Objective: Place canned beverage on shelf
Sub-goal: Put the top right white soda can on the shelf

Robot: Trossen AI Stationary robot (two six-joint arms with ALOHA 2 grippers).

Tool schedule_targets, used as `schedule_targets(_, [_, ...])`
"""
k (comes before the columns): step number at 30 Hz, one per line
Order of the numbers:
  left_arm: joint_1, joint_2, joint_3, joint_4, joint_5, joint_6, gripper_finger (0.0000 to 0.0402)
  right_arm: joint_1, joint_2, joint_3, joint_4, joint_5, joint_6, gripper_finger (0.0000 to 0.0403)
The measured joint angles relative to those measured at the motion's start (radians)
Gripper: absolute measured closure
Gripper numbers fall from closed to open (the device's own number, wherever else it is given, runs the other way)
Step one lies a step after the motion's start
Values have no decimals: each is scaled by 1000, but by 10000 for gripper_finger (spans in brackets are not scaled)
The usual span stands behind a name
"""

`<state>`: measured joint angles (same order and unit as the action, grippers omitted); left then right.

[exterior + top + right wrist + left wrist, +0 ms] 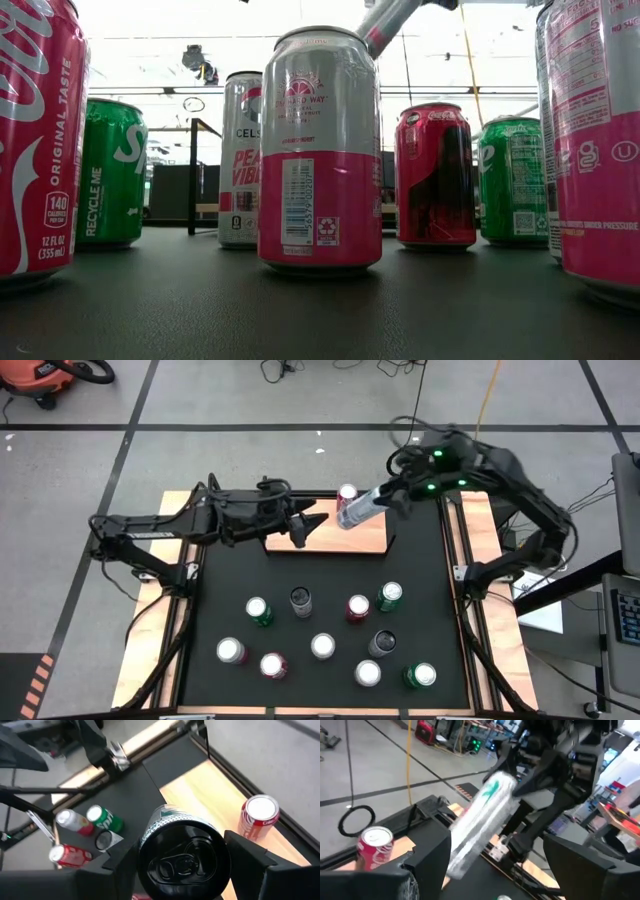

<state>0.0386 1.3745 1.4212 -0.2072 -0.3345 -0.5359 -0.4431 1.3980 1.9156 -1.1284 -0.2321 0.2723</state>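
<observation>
Silver can [357, 510] tilted above wooden shelf [340, 536]

A worktop covered by a black rectangular mat [320, 600] with narrow light wooden strips [150, 650] along its sides carries a flat light-brown wooden shelf [365, 538] at its far edge. One red-and-white can [347, 493] stands upright on the shelf's back edge. Ten upright cans stand directly on the mat in front: green [390, 596], pink-and-silver [272, 665], red [358, 607] and dark ones [301, 601].

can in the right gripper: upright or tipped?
Tipped. The silver can slants in the right gripper above the shelf; the left wrist view shows it diagonal.
</observation>
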Motion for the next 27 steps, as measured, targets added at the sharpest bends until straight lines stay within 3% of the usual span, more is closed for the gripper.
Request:
schedule_targets(9, [30,21,-2,-123,92,25,86,36,112,0,16,-3,-136,187])
schedule_targets(13, [42,21,-2,-135,92,126,84,61,132,0,45,-7,-171,187])
schedule_targets(22, [46,63,-1,-115,90,326,24,93,135,0,117,-8,-185,188])
schedule_targets(27, [47,118,0,-114,49,424,15,93,134,0,120,-6,-154,188])
